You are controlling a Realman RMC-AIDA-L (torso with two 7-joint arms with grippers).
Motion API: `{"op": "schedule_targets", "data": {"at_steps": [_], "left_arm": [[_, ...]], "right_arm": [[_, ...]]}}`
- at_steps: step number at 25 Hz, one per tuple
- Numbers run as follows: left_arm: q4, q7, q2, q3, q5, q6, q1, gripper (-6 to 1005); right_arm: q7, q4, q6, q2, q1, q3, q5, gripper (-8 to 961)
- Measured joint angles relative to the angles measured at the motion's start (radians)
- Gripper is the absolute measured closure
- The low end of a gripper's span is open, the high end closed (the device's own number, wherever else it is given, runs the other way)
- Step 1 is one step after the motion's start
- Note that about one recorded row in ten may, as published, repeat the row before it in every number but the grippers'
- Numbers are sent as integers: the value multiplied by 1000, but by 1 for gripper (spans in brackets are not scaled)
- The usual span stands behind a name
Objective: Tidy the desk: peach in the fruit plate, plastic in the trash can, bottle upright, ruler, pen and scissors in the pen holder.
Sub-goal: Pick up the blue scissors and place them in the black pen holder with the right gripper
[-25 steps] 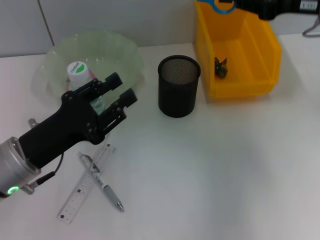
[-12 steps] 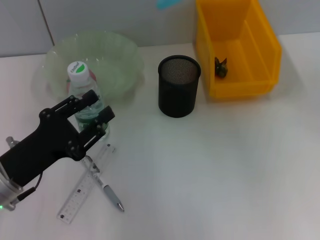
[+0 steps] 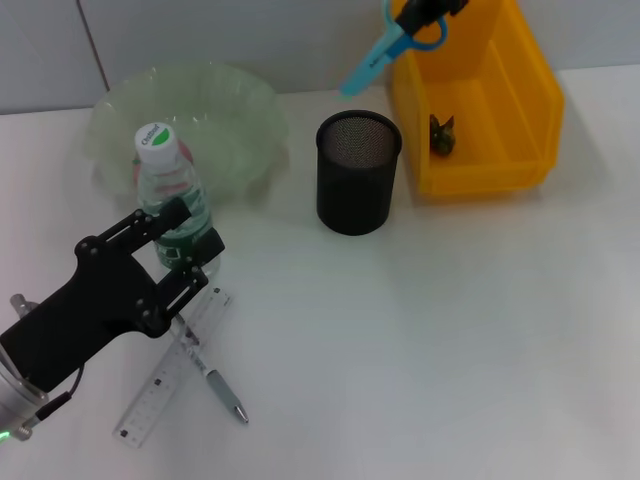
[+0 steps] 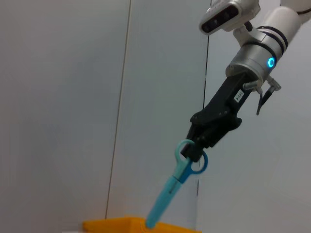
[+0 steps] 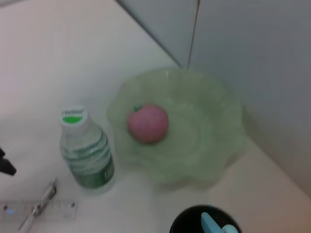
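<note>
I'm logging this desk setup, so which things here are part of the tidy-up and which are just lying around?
Part of the job:
scissors, in the right gripper
pen holder
bottle
ruler
pen
peach
fruit plate
trash can
plastic

Just lying about:
nothing

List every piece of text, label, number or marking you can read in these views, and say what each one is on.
Bottle cap: green logo with lettering, too small to read.
Bottle label: green and white print, unreadable.
Ruler: scale marks visible, numbers too small to read.
Pen: patterned barrel, no readable text.
Right gripper: small white sticker on the arm above it, characters blurred.
Scissors, pen holder, yellow bin: no text visible.
</note>
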Motion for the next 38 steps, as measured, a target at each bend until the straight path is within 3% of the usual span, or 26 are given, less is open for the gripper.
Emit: {"op": "schedule_targets", "data": {"at_steps": [7,17,19,31,38], "left_arm": [[-25,12,-3,9,3,-8,-9,496],[-32,8,-3,8,92,-40,-16,495],[-32,4,-3,4,100,-46,-15,312],[-39,0,-5,2,99,-60,-8,177],[-41,-11,-4,2,98,-60,-12,186]], "right_arm": [[9,86,42,-3,16,-46,-25,779],[30,232,182,11,26,-134,-32,763],[35,253,208,18,28,-148,-37,760],[44,391,342,45,34,-173,-53,742],[48,400,348,53,29,-174,-55,731]]}}
